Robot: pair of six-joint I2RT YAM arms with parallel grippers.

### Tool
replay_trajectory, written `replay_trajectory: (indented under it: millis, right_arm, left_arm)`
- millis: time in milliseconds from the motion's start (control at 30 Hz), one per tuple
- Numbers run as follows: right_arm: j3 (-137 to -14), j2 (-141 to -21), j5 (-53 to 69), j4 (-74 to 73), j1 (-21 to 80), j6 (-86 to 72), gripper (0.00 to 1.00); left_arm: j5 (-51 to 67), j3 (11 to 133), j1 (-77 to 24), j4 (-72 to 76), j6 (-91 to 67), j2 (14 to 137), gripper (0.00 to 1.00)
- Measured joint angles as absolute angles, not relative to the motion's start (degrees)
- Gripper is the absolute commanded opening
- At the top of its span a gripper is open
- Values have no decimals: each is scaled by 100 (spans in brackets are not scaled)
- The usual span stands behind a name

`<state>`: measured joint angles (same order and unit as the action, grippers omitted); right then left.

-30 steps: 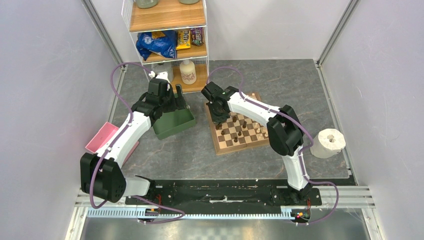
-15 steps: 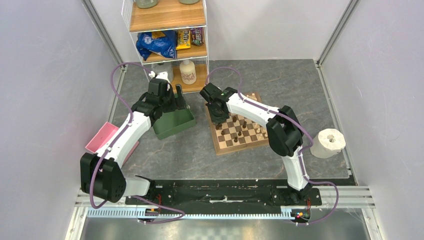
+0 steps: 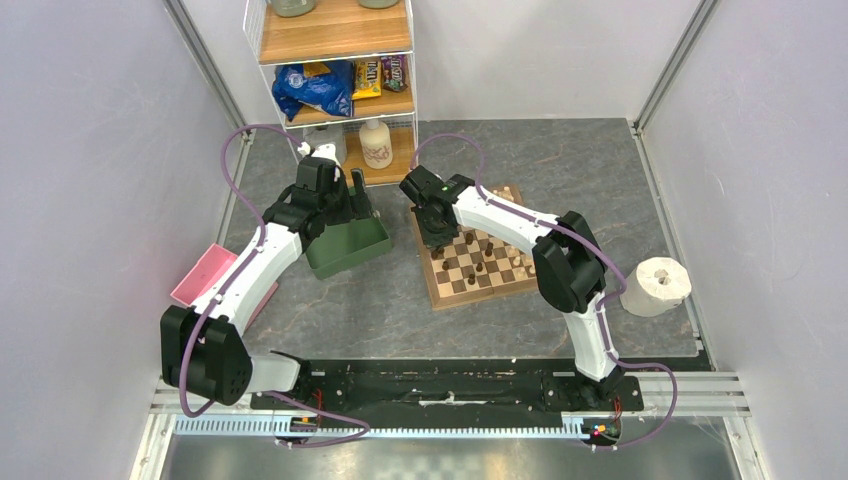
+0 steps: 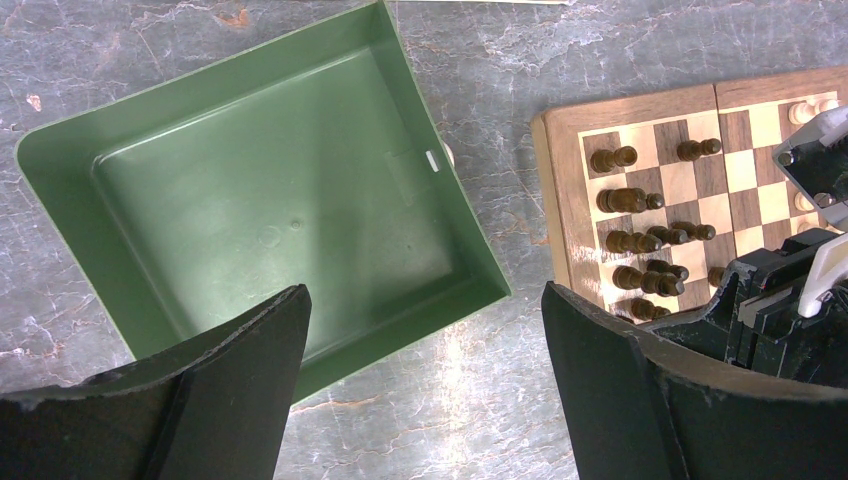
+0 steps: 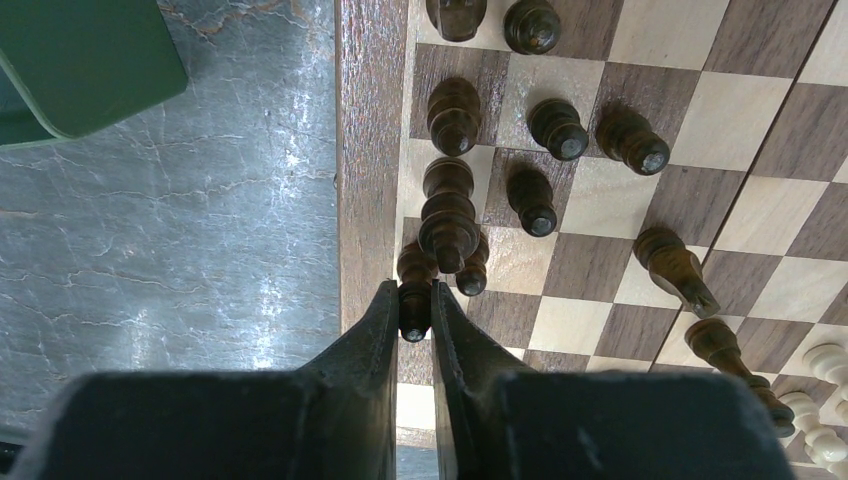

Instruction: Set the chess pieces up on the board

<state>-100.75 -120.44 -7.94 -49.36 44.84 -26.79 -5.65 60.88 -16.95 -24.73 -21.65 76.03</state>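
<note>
- Jaws of my right gripper are clamped on a dark chess piece, one finger on each side of it.
- That piece is at the edge squares of the board, just beside the wooden border and close against a taller dark piece.
- Other dark pieces are scattered over nearby squares; pale pieces cluster farther off.
- My left gripper hangs with jaws wide apart and empty above the green tray, which sits on the grey table beside the board.
</note>
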Motion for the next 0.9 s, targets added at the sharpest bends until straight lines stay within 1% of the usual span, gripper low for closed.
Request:
replay_trajectory:
  millis: [633,900]
  right_arm:
    - [-10060,-12033,-1496,-5011,4469,-2818,11]
    - [-9966,-11961,-1138,-4976,4401,-2729,11]
  left_arm:
    - [-543,6088,-1695,-2471,-2165,7603,93]
    - [-537,6088,-1695,-2471,-2167,7603,93]
